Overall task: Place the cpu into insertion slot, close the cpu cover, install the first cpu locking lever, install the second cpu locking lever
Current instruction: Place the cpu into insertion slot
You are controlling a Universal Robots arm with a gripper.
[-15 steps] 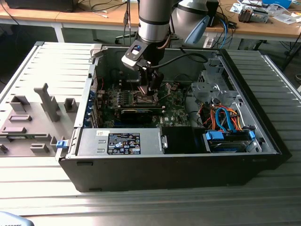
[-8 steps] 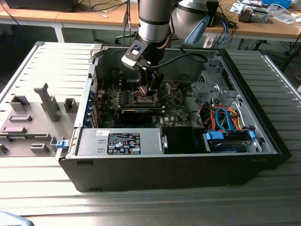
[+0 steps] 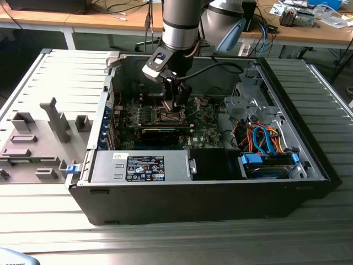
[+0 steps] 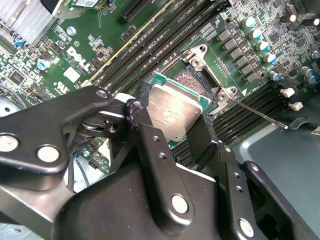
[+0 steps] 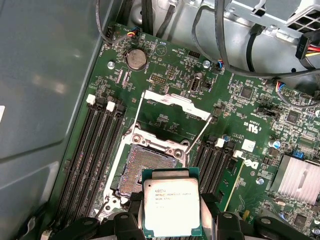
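Tool [image 5: 172, 224] grips cpu [image 5: 171, 202] above insertion slot [image 5: 144, 166]

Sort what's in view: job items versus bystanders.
Job: cpu, held in the gripper; insertion slot, empty; cpu cover, raised open.
Bystanders: memory slots; coin battery; heatsink; labelled power supply; drive cables.

Probably lab: cluttered workbench [image 3: 83, 21], opened computer [image 3: 204, 199].

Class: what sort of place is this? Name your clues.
Likely a robotics lab: a robot arm reaches into an open computer case on a metal table, its gripper holding the cpu; cluttered desks behind.
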